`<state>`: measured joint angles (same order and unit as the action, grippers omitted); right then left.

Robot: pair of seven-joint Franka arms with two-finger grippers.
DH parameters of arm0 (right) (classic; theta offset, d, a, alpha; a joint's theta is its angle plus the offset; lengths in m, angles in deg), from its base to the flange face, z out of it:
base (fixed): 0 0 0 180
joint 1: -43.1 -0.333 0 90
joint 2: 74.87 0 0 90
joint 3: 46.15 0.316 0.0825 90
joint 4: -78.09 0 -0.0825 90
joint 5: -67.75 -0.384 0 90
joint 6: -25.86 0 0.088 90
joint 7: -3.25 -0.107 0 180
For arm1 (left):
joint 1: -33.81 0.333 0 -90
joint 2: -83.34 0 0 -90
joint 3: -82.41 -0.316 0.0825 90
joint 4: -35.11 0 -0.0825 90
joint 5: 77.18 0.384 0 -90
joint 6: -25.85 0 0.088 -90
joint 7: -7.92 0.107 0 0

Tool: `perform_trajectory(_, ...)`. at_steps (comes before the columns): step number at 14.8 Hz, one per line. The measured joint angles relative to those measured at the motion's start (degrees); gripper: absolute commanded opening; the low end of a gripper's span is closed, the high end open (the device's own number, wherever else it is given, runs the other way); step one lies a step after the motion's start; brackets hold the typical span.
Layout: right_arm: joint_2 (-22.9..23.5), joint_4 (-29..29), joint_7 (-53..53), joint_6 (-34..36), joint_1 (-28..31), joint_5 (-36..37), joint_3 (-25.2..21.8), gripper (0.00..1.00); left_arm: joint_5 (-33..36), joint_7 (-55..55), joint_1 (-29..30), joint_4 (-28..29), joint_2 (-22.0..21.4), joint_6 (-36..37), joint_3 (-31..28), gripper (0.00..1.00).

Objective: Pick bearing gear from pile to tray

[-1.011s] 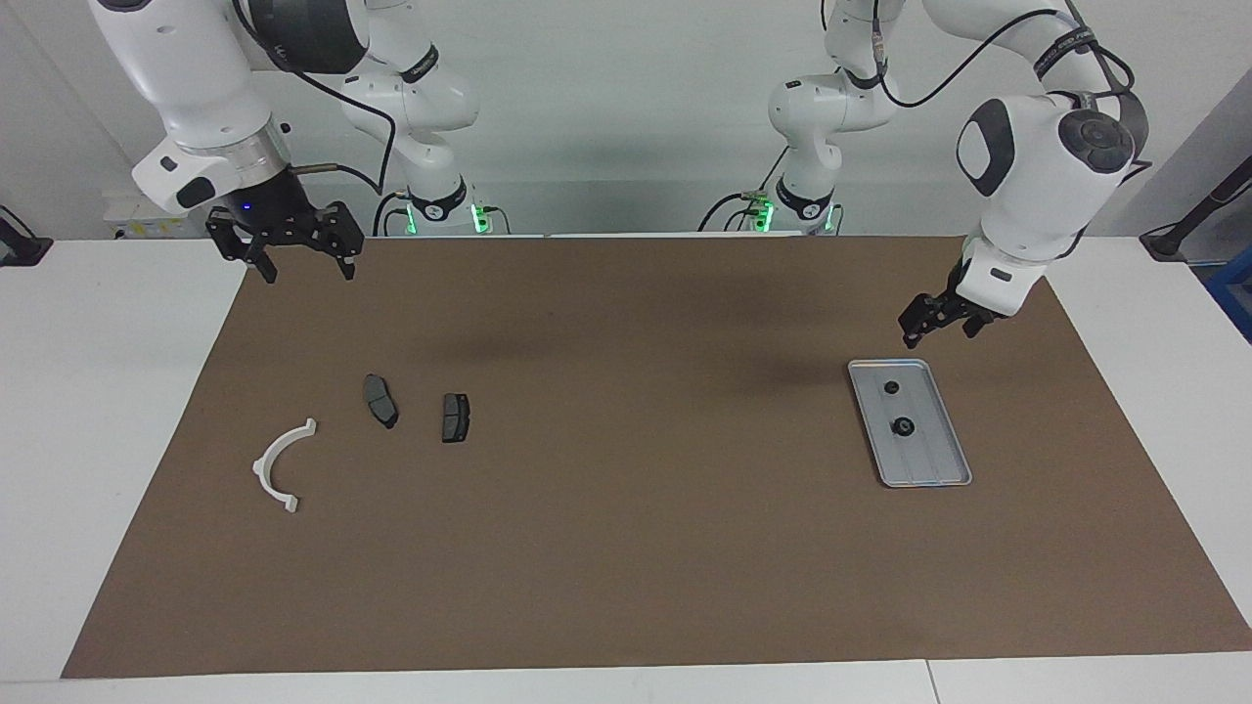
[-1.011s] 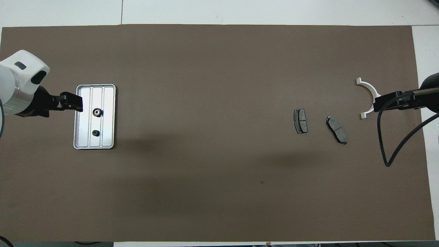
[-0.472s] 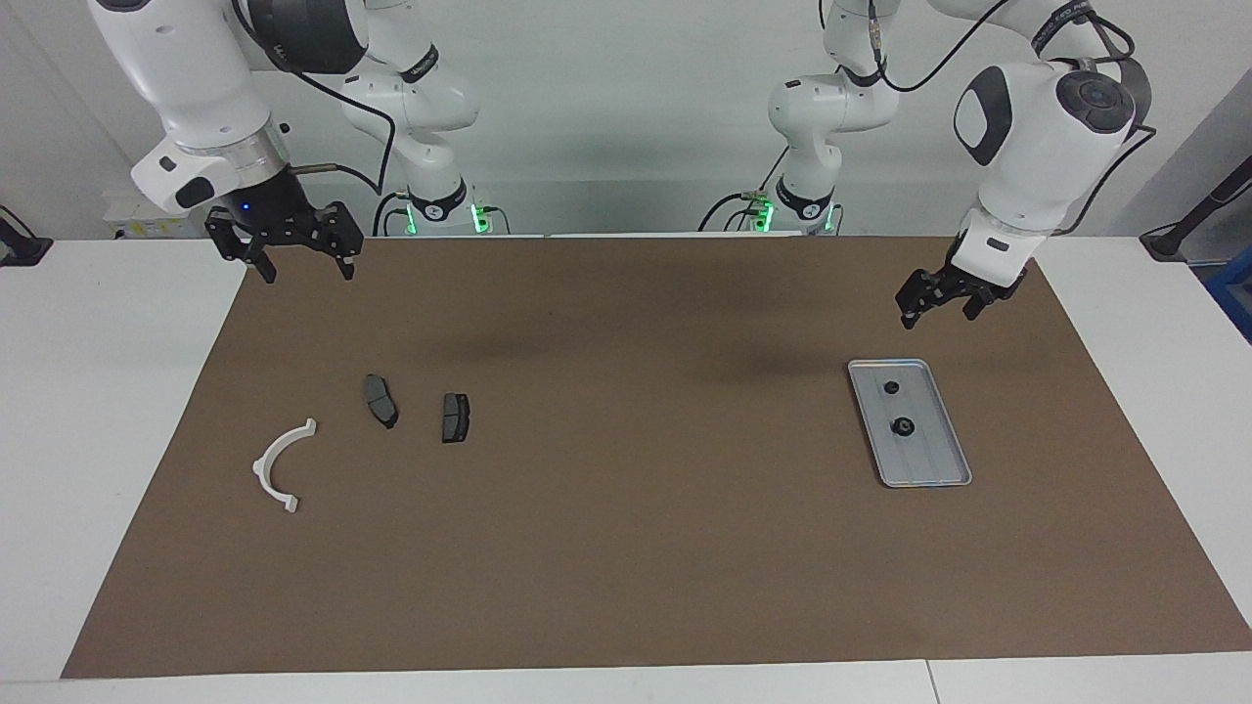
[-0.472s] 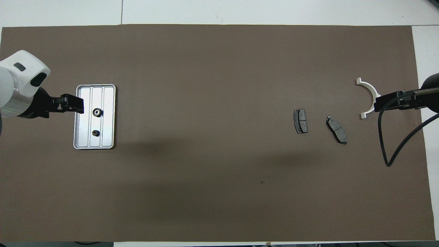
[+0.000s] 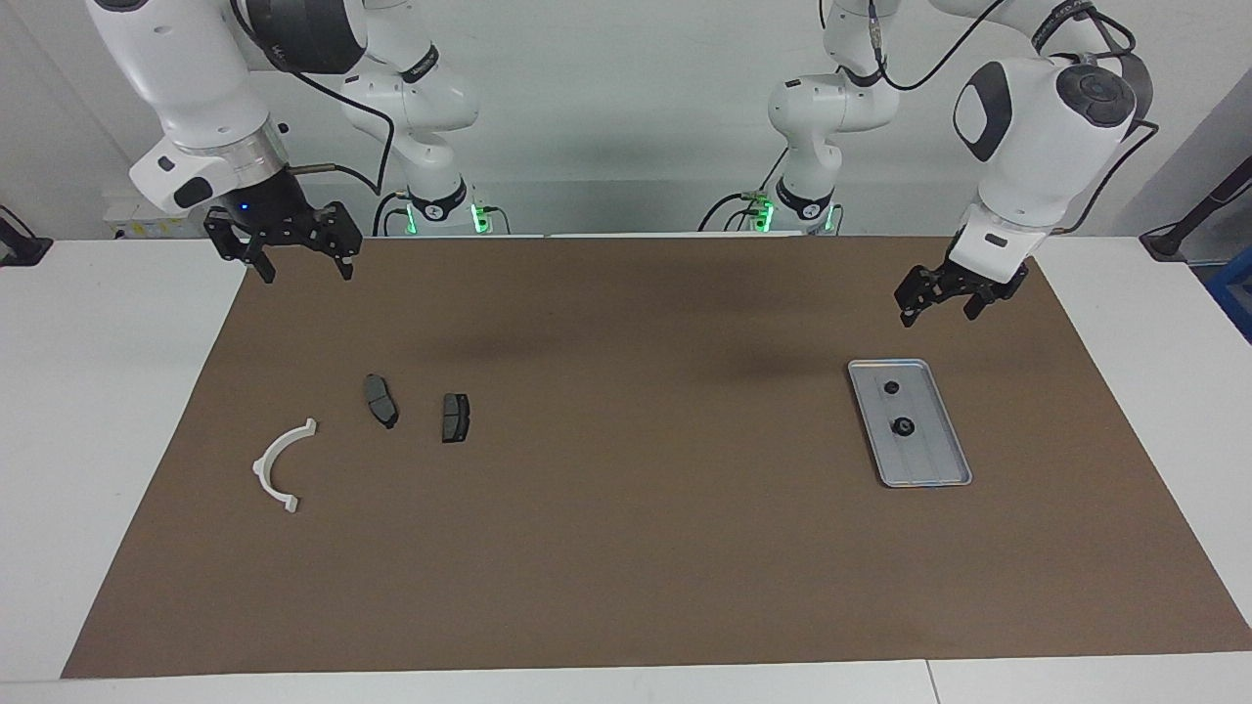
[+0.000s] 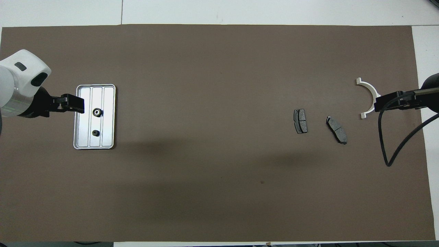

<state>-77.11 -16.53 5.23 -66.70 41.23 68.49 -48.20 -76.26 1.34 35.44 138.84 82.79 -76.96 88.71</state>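
Progress: two small black round pieces, the first and the second, lay in the tray, apart from each other, so the transfer looked done or nearly so.
Remaining: the pile held only a white half-ring bracket and two dark slabs, one beside the other; no round piece showed among them.
Tray: it sat flat toward the left arm's end of the table.
Left gripper: the left gripper hung raised, just over the tray's outer side edge, jaws apart and empty.
Right gripper: the right gripper waited in the air at the mat's edge, jaws apart and empty.
Surface: a brown mat covered a white table.
Room: a pale wall stood where the arm bases were mounted, green lights glowing on them.
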Motion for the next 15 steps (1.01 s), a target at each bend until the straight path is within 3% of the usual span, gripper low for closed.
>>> perform_trajectory(15,0.0,0.0,0.0,0.0,0.0,0.0,0.0,1.00,0.0,0.1,0.0,-6.2,0.3,7.1,-0.3,1.00)
